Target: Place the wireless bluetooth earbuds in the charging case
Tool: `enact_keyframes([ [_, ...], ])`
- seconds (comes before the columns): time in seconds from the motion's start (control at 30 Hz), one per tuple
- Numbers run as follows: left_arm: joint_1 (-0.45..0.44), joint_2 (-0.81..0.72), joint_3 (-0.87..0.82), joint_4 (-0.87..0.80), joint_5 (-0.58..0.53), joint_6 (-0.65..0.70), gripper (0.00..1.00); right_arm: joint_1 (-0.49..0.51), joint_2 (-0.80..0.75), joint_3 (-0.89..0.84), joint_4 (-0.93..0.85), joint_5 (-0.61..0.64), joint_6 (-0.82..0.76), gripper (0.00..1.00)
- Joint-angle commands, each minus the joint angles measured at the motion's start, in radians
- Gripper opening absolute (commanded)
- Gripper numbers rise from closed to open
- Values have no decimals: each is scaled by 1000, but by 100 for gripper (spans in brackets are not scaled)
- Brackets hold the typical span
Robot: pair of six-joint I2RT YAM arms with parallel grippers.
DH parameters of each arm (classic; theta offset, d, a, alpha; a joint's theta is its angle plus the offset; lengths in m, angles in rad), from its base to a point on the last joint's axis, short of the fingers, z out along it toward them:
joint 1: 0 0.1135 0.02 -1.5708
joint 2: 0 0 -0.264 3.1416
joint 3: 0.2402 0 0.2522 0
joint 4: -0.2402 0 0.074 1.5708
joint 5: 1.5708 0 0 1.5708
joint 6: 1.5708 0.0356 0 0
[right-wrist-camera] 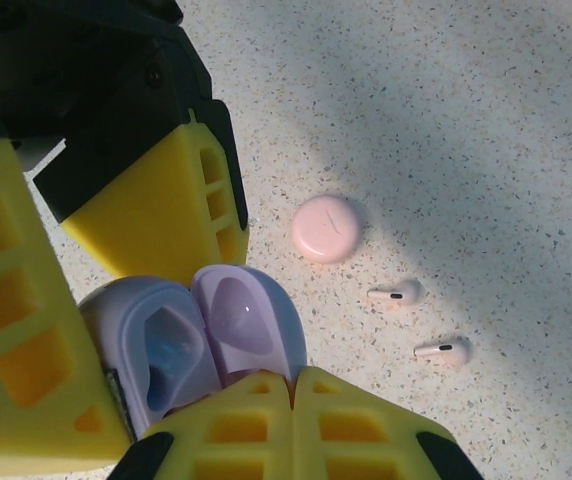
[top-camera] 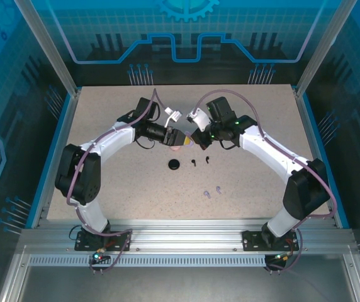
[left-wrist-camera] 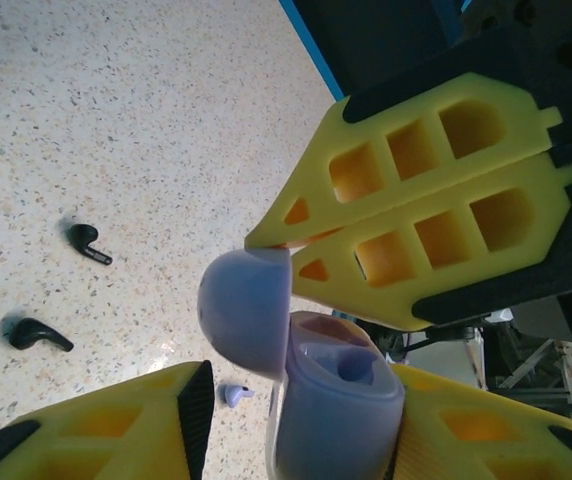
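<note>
The lilac charging case [left-wrist-camera: 336, 420] hangs above the table with its lid [left-wrist-camera: 246, 310] swung open. My right gripper [right-wrist-camera: 294, 372] is shut, its tips pinching the rim of the lid [right-wrist-camera: 251, 325]. My left gripper [left-wrist-camera: 301, 370] stands around the case body, one finger against it and a narrow gap at the other. On the table lie two lilac earbuds [top-camera: 207, 194] [top-camera: 219, 189], two black earbuds [left-wrist-camera: 91, 243] [left-wrist-camera: 36, 335] and two pale pink earbuds [right-wrist-camera: 396, 293] [right-wrist-camera: 443, 350]. The sockets of the case body [right-wrist-camera: 151, 350] look unfilled.
A shut pink case [right-wrist-camera: 328, 228] lies on the table under the two grippers. A black case [top-camera: 174, 165] lies a little nearer the arms. Metal posts and blue panels fence the speckled table [top-camera: 104, 189] on three sides.
</note>
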Motion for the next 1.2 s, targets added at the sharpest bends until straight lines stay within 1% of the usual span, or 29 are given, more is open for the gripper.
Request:
enact_keyframes([
  [0.0,4,18,40,-32,45,16,43,19,4,37,-16,-13,-11,0],
  [0.13,3,23,46,-37,49,20,38,21,8,42,-21,-12,-13,0],
  [0.23,3,25,47,-40,53,24,28,21,9,45,-21,-10,-12,0],
  [0.3,3,25,45,-45,55,26,27,21,11,45,-20,-7,-9,0],
  [0.47,4,22,36,-55,56,38,29,21,14,48,-21,5,-10,0],
  [0.5,4,20,34,-56,56,41,27,21,14,49,-21,7,-10,0],
  [0.7,4,12,28,-57,50,45,2,17,14,59,-17,23,6,0],
  [0.73,4,11,24,-57,49,46,0,16,13,61,-16,24,9,0],
  [0.8,3,5,21,-51,40,43,0,13,7,61,-12,20,17,0],
  [0.87,4,-4,10,-34,31,34,0,9,4,64,-11,12,26,5],
  [0.93,5,-11,-1,-14,13,27,0,4,-2,67,-11,8,38,13],
  [1.0,5,-17,-10,2,-4,20,0,0,-12,68,-11,4,48,17],
  [1.17,12,-41,-49,63,-69,-8,0,-19,-52,69,-26,7,72,39],
])
